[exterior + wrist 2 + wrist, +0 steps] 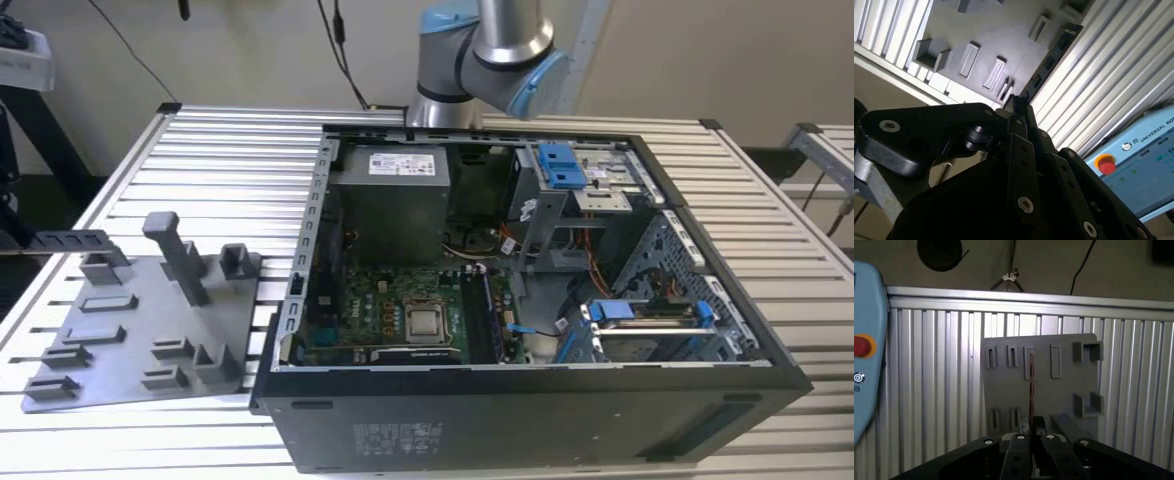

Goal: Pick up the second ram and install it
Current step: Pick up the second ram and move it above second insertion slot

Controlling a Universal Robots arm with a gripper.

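Black gripper [1031, 433], jaws pinching one end of the second ram [1030, 385], a thin dark circuit-board stick held edge-on, well clear of the grey plastic holder tray [134, 332] at the exterior view's lower left, presumably leaving its long edge free for seating.

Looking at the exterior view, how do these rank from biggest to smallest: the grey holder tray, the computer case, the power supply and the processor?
Largest first:
1. computer case
2. grey holder tray
3. power supply
4. processor, clearly smallest

Exterior view looks down on table [200, 150]; both wrist views face the tray [1004, 30] [1054, 395].
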